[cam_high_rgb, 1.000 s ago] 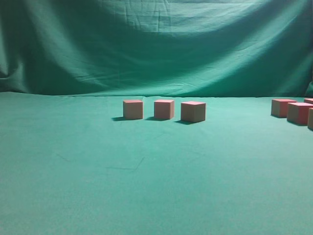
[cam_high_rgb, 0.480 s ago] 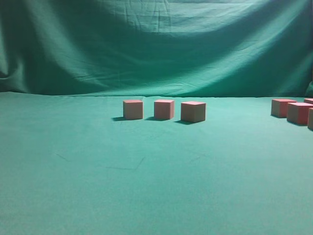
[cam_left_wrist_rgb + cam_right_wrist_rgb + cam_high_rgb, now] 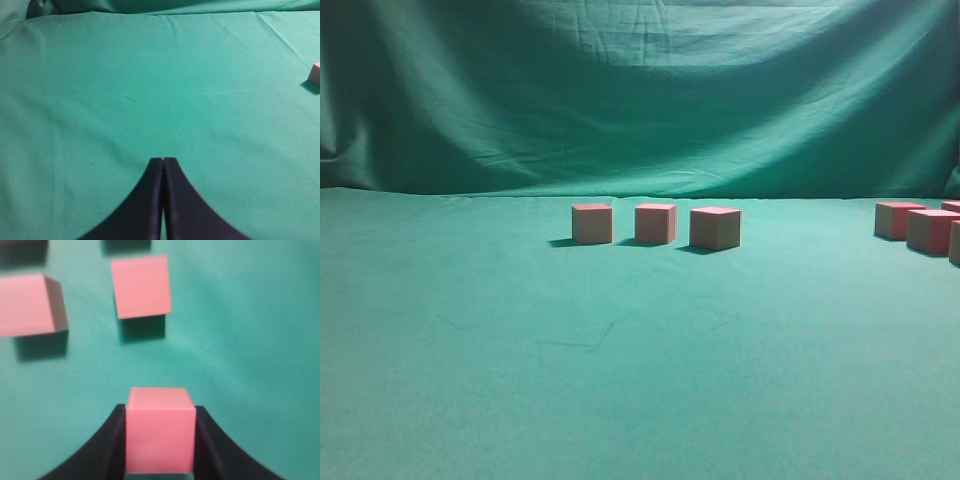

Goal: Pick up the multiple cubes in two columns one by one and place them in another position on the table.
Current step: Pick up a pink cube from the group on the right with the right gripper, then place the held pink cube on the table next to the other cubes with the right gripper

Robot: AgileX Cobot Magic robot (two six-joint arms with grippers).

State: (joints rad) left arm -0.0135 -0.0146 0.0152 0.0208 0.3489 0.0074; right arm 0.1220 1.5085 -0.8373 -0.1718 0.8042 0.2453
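The green cloth point(image 3: 640, 350) covers the whole table and also hangs as a backdrop point(image 3: 640, 90) behind it. It is the largest thing in every view.

On the cloth, in the exterior view, three cubes stand in a row near the middle. I take the middle cube point(image 3: 655, 223) as the landmark. The left cube point(image 3: 592, 223) stands just to the left of it, with a small gap. The near cube point(image 3: 715, 228) stands just to the right of it, a little closer to the camera, also apart from it. Each has a red top and paler sides. Well to the right of the middle cube, at the frame edge, more cubes are grouped: a far cube point(image 3: 898, 220) and an edge cube point(image 3: 931, 231) beside it; others are cut by the border.

No arm shows in the exterior view.

In the right wrist view, the right gripper point(image 3: 160, 440) holds a pink cube point(image 3: 160, 430) between its two dark fingers point(image 3: 114, 440), one on each side, touching it. Beyond it on the cloth lie a second cube point(image 3: 141, 286) and a third cube point(image 3: 27, 304), apart from each other.

In the left wrist view, the left gripper point(image 3: 163, 161) hangs over bare cloth with its fingers pressed together, holding nothing. One cube corner point(image 3: 315, 75) shows at the right edge.
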